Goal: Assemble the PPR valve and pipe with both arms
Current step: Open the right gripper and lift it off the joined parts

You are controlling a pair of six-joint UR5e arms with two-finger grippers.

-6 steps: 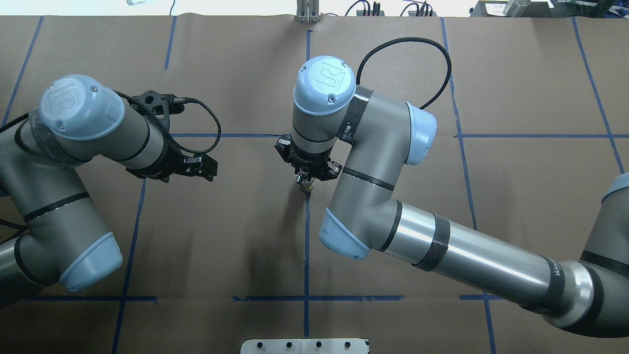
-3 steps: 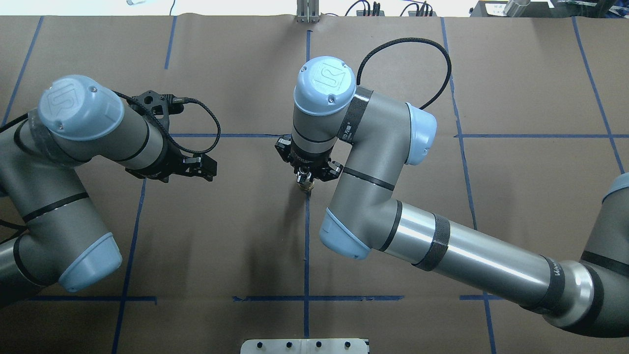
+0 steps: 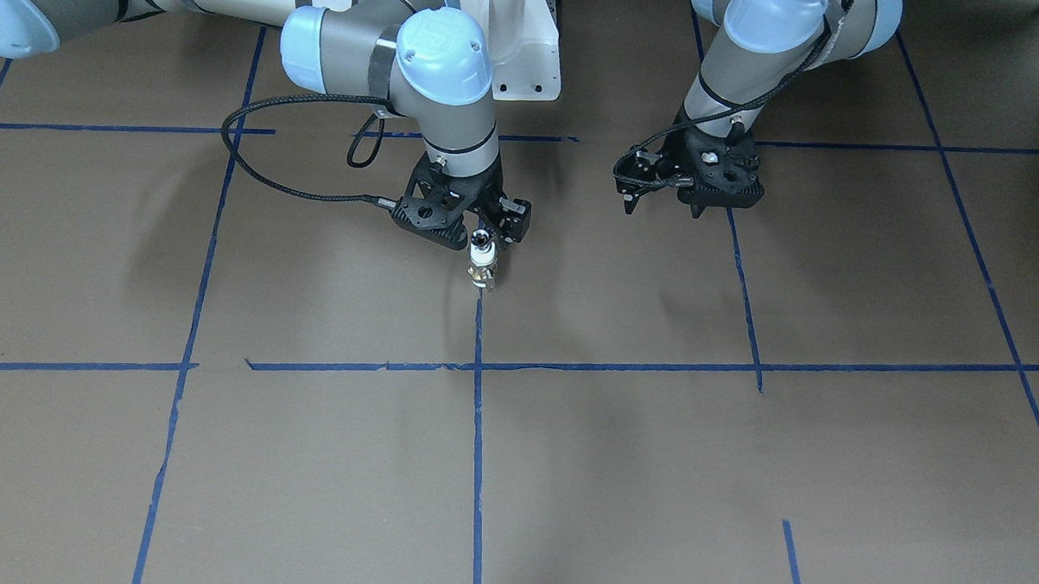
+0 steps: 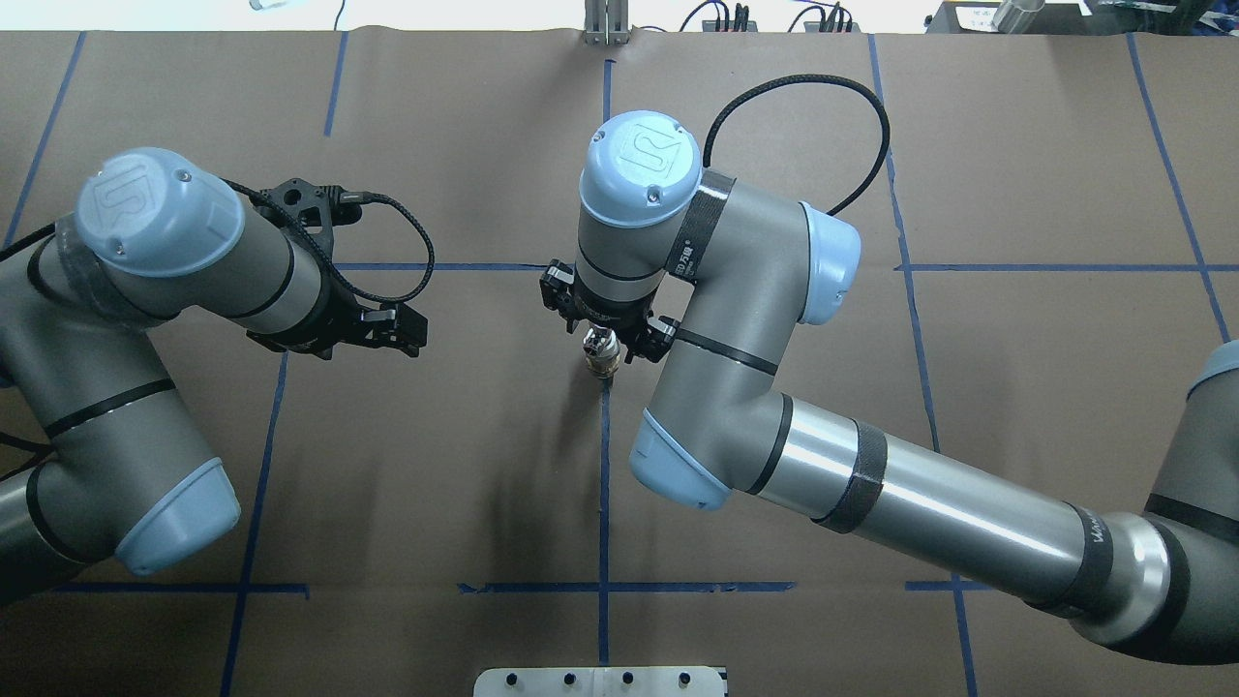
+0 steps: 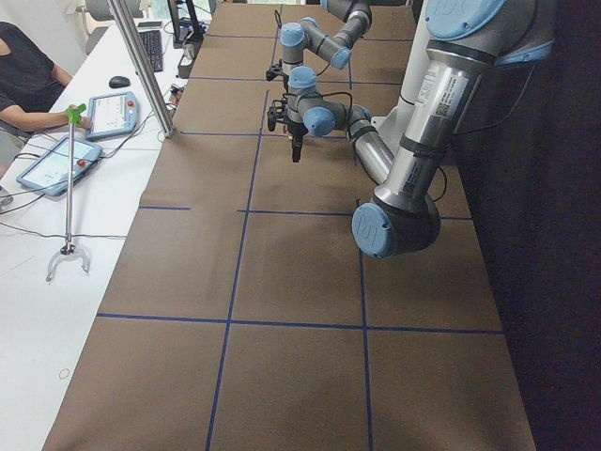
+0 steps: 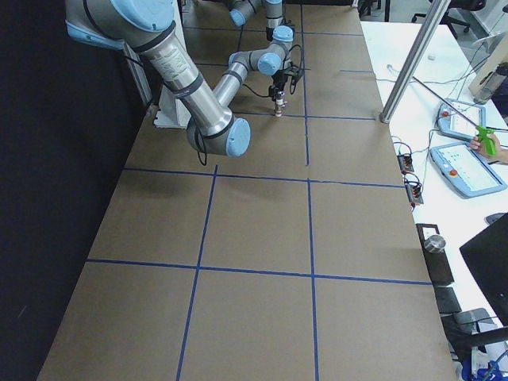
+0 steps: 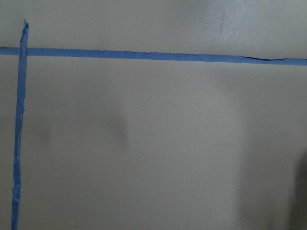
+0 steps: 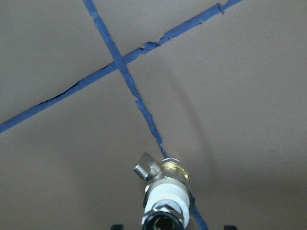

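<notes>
Right gripper (image 3: 485, 235): jaws newly spread, still down around the pipe's top | PPR valve (image 3: 482, 260): released, upright directly beneath | pipe (image 8: 162, 221): apparently seated in its top | left gripper (image 3: 661, 202): parted, empty | assembly likely complete.

Valve and pipe stand joined, upright on the table.
The PPR valve (image 3: 483, 269) stands on end on a blue tape line (image 3: 478, 342), its brass body and side stem lowest and a white section above. The silver pipe (image 4: 598, 340) sits on top, open end up. The right arm (image 4: 736, 271) hangs over it; the left arm (image 4: 145, 290) is well apart.
</notes>
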